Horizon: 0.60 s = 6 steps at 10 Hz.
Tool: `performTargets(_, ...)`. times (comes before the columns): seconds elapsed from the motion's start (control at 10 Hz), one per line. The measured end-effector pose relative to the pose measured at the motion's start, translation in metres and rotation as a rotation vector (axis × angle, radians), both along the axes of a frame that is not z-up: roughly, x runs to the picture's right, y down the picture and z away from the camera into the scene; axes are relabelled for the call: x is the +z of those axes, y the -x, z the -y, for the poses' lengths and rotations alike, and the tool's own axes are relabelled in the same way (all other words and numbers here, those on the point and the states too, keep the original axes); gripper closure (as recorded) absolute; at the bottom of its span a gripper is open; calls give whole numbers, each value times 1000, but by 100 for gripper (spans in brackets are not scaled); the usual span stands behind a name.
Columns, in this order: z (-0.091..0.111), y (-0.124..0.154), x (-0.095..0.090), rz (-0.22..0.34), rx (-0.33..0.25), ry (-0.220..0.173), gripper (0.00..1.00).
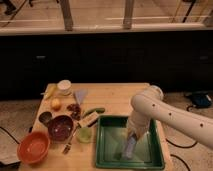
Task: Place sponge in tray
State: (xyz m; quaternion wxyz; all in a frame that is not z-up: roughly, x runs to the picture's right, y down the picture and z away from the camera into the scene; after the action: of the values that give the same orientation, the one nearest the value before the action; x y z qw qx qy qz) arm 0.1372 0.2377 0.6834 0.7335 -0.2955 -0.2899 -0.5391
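At the bottom of the frame, right of centre, lies the tray, a large shallow square of dark green with a raised rim and a glossy bottom that gives back some light. Inside it, near its middle, is the sponge, a small flat rectangular piece of pale blue-grey with a matt, soft look; it is not lying flat but stands on end, a little tilted, with its lower end at or close to the tray bottom. Directly above its upper end is the gripper, at the end of a thick, smooth white arm that comes in from the right edge and bends down over the tray. The gripper seems to touch the top of the sponge, but I cannot tell if it is clamped on it or loose. In the lower left corner a round orange bowl sits on the light wooden table. A little further back are a dark purple bowl and a small pale green cup, the cup just beside the tray's left rim. Behind the cup lies a beige rectangular block. Further still are a yellow round fruit, a pale blue triangular piece and a white round container.
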Motion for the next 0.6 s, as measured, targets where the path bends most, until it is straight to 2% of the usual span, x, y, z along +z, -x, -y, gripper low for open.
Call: performTargets(0.6, -1, 0, 0, 39, -36, -4, 71)
